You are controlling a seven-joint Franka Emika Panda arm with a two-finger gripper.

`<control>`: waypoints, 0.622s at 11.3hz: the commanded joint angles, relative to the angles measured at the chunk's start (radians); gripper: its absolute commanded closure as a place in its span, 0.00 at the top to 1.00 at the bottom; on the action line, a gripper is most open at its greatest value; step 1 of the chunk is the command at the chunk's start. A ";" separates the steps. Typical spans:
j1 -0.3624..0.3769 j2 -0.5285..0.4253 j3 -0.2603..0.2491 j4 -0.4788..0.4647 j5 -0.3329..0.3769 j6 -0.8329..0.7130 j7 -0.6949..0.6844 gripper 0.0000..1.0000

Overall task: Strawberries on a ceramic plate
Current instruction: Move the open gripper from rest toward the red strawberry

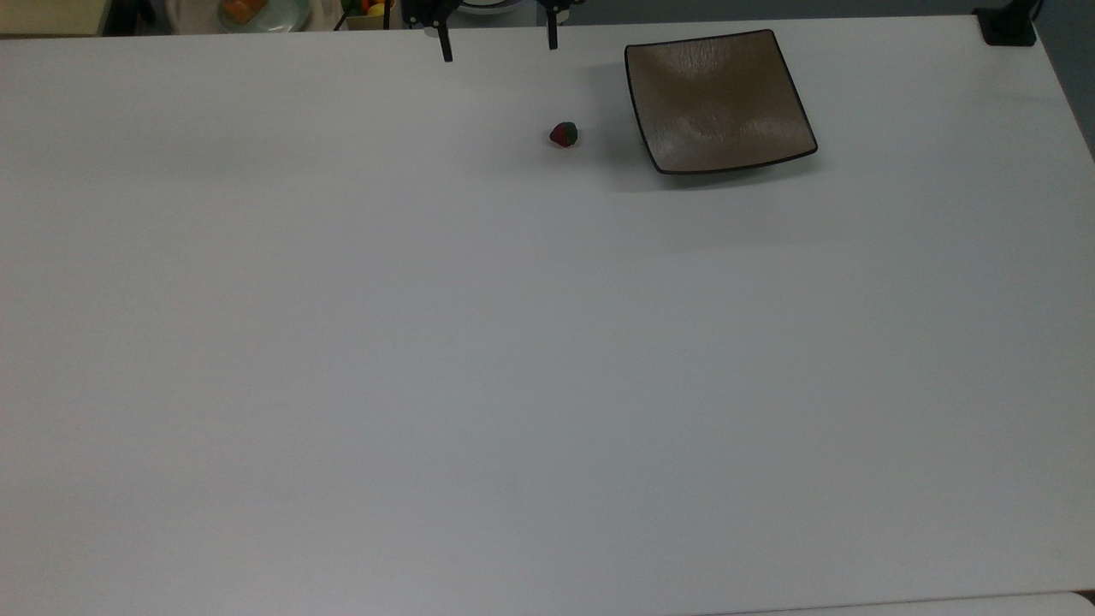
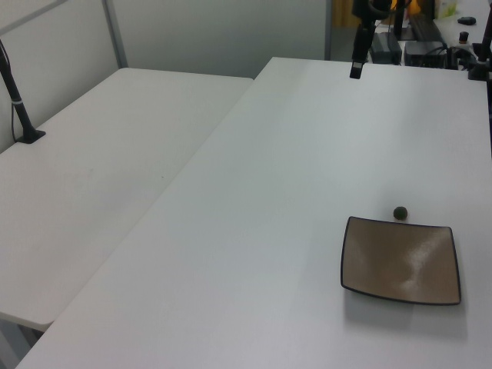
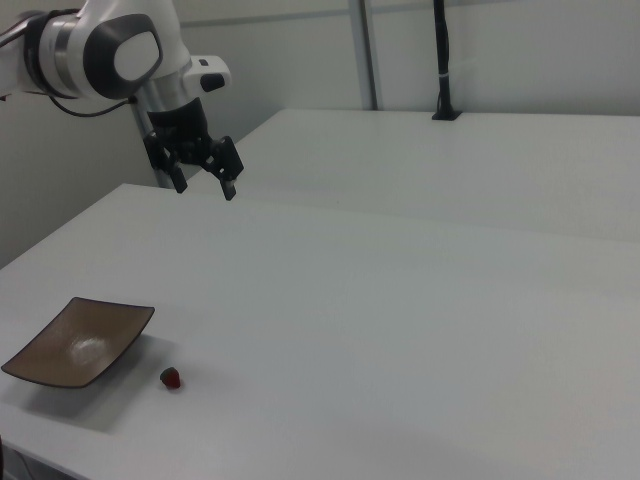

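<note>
We saw the white worktop [image 1: 513, 359] carrying little. On it the ceramic plate [image 1: 719, 101], square and brown-grey with a thin dark rim, lay near the worktop's far edge in the top view, toward its right-hand corner, and it held nothing. Above that same far edge the claw [image 1: 499, 38] hung clear of the surface, its two dark fingers [image 1: 445, 43] spread wide apart and gripping nothing; in the right view the claw [image 3: 204, 185] hovered well apart from the plate. The strawberry [image 1: 563, 134] sat on the bare worktop just beside the plate's left edge in the top view, not touching it.
</note>
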 commanded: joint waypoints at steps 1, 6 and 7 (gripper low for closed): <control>0.001 0.010 -0.006 0.013 0.016 0.006 0.010 1.00; 0.004 0.006 -0.003 0.005 0.018 -0.010 -0.016 1.00; 0.003 0.004 -0.005 0.002 0.018 -0.024 -0.060 1.00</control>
